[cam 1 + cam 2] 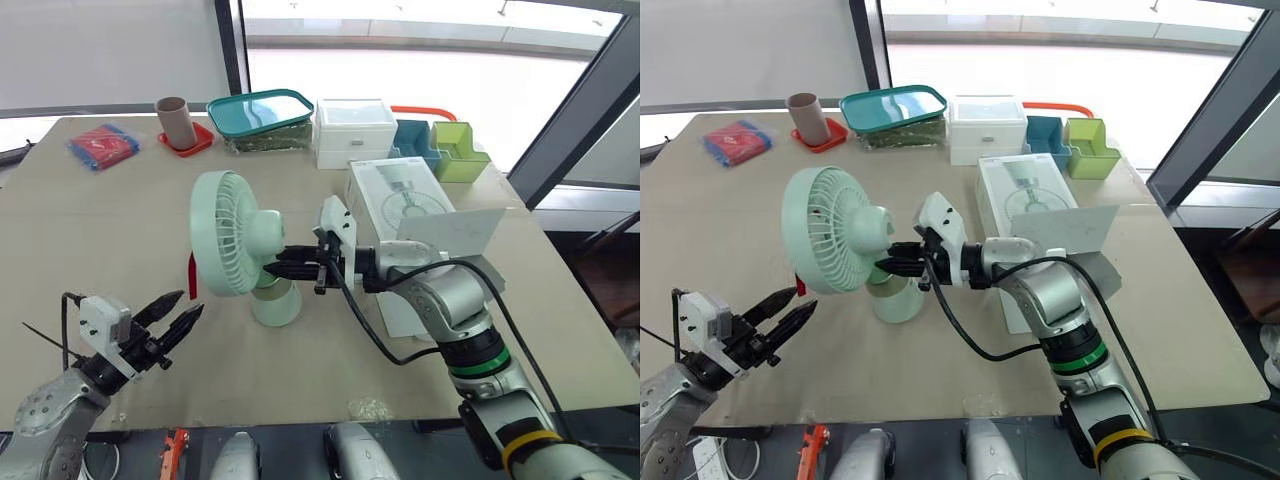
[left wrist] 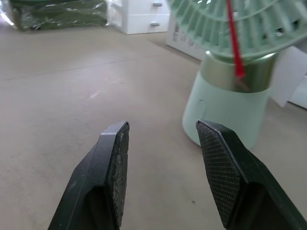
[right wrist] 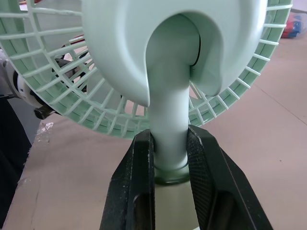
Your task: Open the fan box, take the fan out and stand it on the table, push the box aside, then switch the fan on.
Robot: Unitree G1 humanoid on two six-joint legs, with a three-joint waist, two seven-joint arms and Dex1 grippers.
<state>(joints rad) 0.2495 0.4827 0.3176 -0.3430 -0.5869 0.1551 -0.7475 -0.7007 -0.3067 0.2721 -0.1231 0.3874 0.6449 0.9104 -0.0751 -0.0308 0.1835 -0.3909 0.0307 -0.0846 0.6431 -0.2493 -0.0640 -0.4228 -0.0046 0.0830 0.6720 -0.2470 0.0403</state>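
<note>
The pale green fan [image 1: 232, 238] stands upright on the table [image 1: 110, 235], its round base [image 1: 276, 302] down and its grille facing my left side. My right gripper [image 1: 274, 268] is shut on the fan's neck [image 3: 168, 115], a finger [image 3: 138, 177] on each side just above the base. A red tag [image 2: 233, 43] hangs down the front of the grille. The white fan box [image 1: 398, 200] lies behind my right arm with a flap [image 1: 452, 232] raised. My left gripper [image 1: 178, 312] is open low over the table's front left, short of the fan base [image 2: 225, 117] and holding nothing.
Along the back edge stand a brown cup [image 1: 176, 122] on a red coaster, a teal-lidded container [image 1: 262, 118], a white drawer unit [image 1: 353, 130], and blue [image 1: 413, 140] and green [image 1: 459, 150] organisers. A red-blue packet [image 1: 102, 145] lies at the back left.
</note>
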